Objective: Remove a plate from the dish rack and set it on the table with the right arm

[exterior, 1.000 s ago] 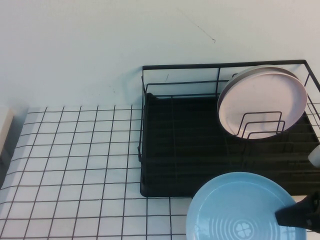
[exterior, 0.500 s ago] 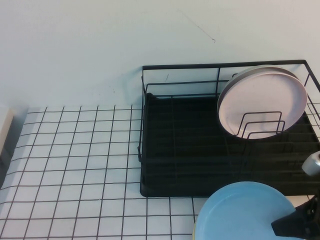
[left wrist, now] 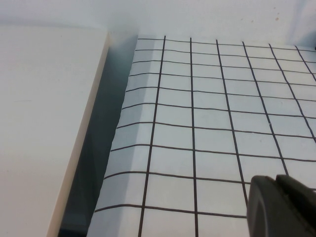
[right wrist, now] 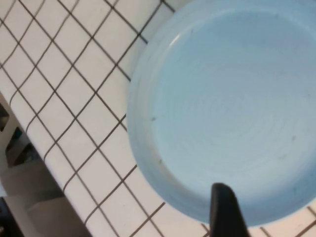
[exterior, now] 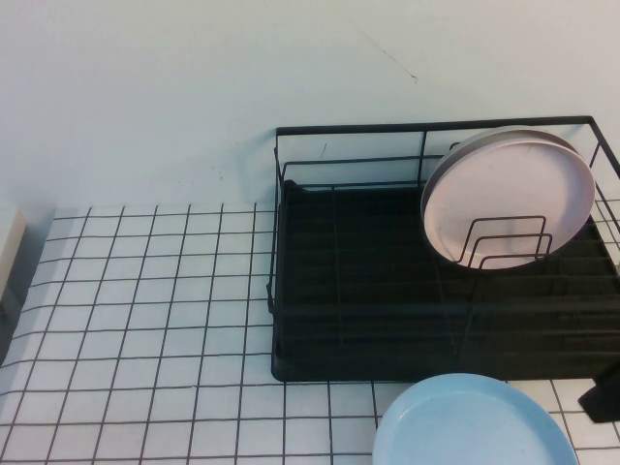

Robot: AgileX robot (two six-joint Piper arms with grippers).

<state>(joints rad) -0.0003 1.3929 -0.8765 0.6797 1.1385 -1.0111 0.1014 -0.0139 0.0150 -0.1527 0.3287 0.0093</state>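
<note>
The light blue plate (exterior: 475, 426) lies flat on the white gridded table (exterior: 145, 339), just in front of the black wire dish rack (exterior: 358, 291). In the right wrist view the plate (right wrist: 227, 98) fills most of the picture and rests on the table (right wrist: 74, 89). My right gripper (exterior: 605, 397) is at the right edge, just right of the plate and clear of it. It is open and empty, with one dark finger (right wrist: 222, 210) showing over the plate's rim. My left gripper (left wrist: 279, 185) is shut and empty, well above the table (left wrist: 212, 123), out of the high view.
A pale pink plate (exterior: 504, 194) stands upright in the rack's back right slots, with another plate edge behind it. A white block (left wrist: 44, 123) lies beside the table's left edge, across a dark gap.
The plate has gone down and a little forward onto the table. My right gripper has let go of it and drawn back to the right edge.
</note>
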